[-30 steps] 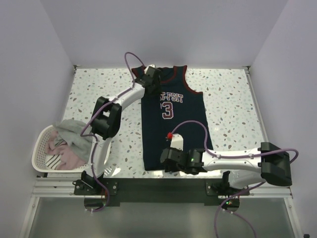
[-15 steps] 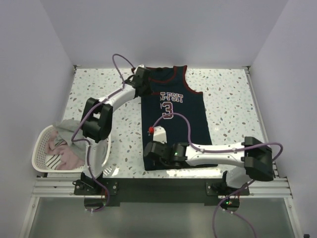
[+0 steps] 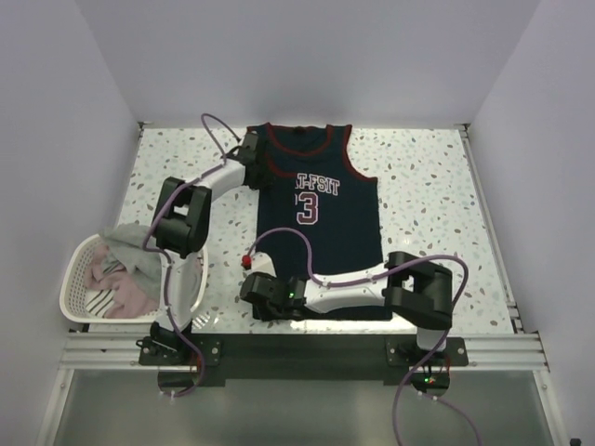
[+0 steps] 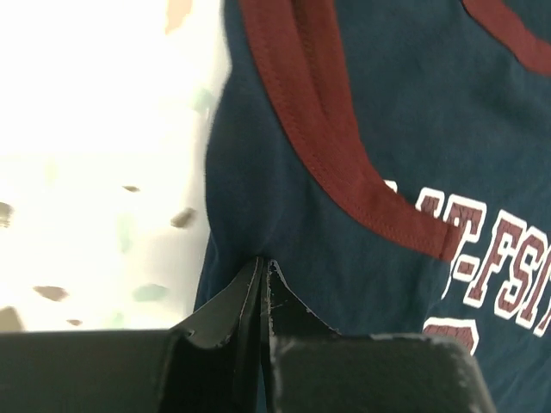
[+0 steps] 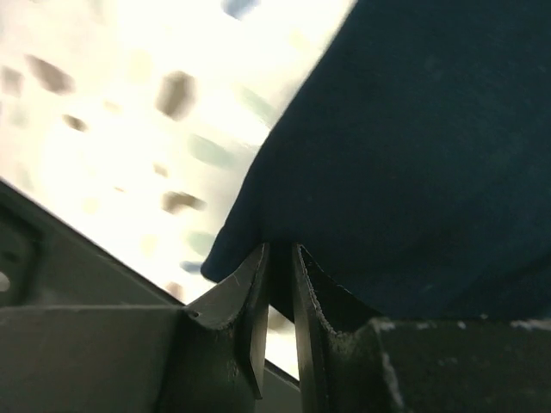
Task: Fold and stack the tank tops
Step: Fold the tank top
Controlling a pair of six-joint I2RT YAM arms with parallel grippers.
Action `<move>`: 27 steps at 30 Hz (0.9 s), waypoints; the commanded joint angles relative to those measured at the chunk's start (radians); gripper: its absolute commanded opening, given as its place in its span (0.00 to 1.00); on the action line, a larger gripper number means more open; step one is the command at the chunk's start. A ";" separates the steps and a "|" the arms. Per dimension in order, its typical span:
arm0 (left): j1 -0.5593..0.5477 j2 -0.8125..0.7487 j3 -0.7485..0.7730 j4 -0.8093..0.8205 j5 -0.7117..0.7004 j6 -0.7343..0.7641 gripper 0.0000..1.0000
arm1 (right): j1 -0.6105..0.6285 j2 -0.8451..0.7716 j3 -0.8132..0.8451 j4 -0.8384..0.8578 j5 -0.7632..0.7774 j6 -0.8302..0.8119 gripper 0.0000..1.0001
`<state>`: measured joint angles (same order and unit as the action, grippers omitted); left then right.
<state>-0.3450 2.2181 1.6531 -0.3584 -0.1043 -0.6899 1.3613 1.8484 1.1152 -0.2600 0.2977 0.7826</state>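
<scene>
The navy tank top [image 3: 321, 228], with dark red trim and white lettering, lies flat along the middle of the table. My left gripper [image 3: 253, 160] is at its far-left armhole edge, shut on the navy cloth [image 4: 370, 112] just beside the red trim; its fingertips [image 4: 263, 262] pinch a fold. At the near-left hem corner my right gripper [image 3: 256, 299] is shut on the cloth [image 5: 413, 155], with a fold caught between the tips [image 5: 280, 249]. A grey tank top [image 3: 139, 243] and a pale pinkish one [image 3: 125, 299] lie heaped in the basket.
A white slotted basket [image 3: 72, 290] stands at the near-left table edge, next to the left arm's base. The speckled tabletop [image 3: 428, 186] shows on both sides of the jersey. White walls close in the back and sides.
Both grippers have shut on the jersey's left edge. Both arms swung left, and the jersey shifted slightly left with them.
</scene>
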 commanded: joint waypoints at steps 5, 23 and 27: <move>0.106 0.018 0.019 -0.070 -0.069 0.062 0.14 | 0.013 0.126 0.196 0.103 -0.146 -0.065 0.21; 0.100 -0.196 0.169 -0.119 0.058 0.207 0.54 | -0.332 -0.313 0.089 -0.056 -0.123 -0.186 0.52; -0.020 -0.313 0.000 -0.071 0.040 0.164 0.54 | -0.632 -0.391 0.041 -0.107 -0.178 -0.189 0.51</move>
<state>-0.2718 2.0281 1.7485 -0.4725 -0.0639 -0.5076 0.9108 1.4853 1.2015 -0.2573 0.1246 0.6037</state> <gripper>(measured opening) 0.541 0.515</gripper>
